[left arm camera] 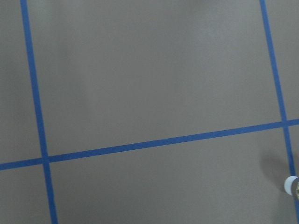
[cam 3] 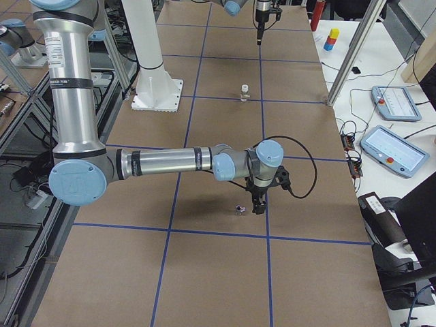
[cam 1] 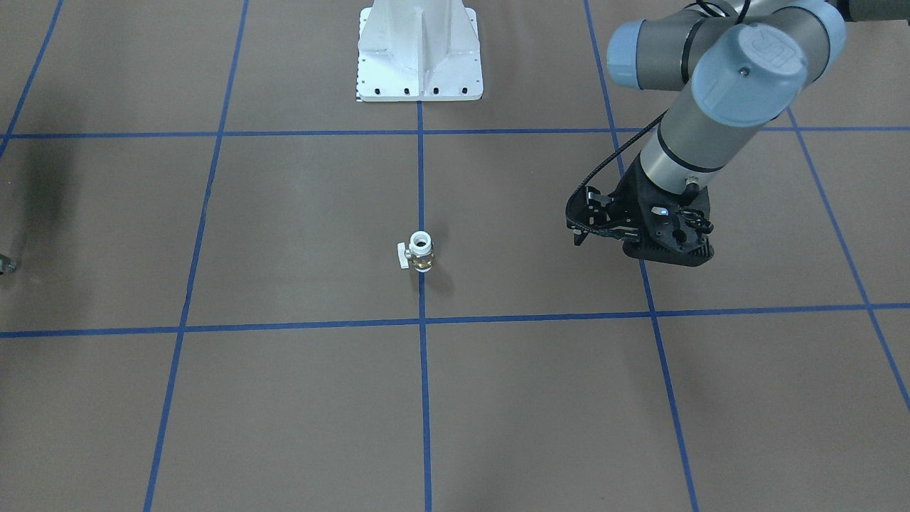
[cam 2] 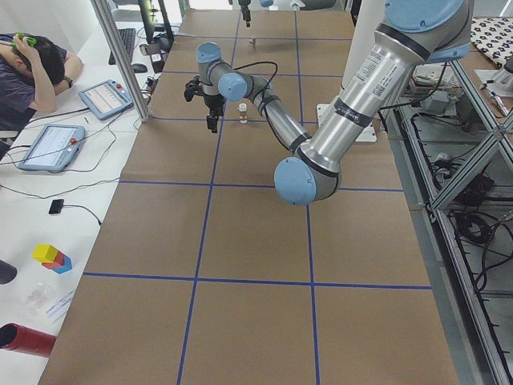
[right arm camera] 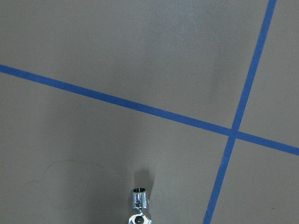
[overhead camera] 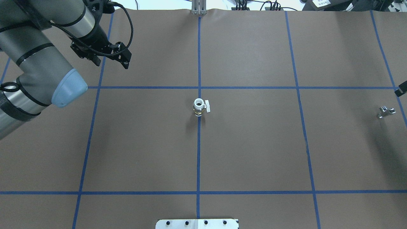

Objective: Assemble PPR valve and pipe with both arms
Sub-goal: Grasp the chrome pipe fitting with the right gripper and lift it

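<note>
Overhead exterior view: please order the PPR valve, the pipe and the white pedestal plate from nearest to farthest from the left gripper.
From the left gripper:
1. PPR valve, at the table's centre.
2. white pedestal plate, at the view's bottom edge.
3. pipe, far on the robot's right.

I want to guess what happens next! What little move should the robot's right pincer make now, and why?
Probably a small sideways slide of the right pincer until it is over the pipe. The pipe lies on the table just beside it, ungripped, and shows only at the bottom edge of the right wrist view, so the pincer doesn't look centred on it yet.
</note>
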{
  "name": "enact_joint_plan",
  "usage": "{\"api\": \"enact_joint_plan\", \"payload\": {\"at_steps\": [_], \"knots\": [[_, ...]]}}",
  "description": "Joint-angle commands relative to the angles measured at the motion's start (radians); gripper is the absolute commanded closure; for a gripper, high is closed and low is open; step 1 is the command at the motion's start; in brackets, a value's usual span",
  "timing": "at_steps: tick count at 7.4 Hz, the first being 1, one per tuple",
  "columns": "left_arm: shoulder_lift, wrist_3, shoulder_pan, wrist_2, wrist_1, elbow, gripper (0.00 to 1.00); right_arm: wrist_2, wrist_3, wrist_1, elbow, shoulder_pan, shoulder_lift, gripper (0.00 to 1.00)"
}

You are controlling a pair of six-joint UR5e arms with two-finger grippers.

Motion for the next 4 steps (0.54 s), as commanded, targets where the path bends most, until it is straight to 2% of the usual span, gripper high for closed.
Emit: {"api": "enact_joint_plan", "payload": {"at_steps": [1,4], "knots": [[0.004,0.006,-0.002,0.000,0.000,-0.001,0.00,0.001,-0.002,0.003,-0.038,-0.069,0.000,0.01],[0.004,0.006,0.001,0.006,0.000,0.007,0.00,-0.002,-0.003,0.003,-0.066,-0.100,0.000,0.01]]}}
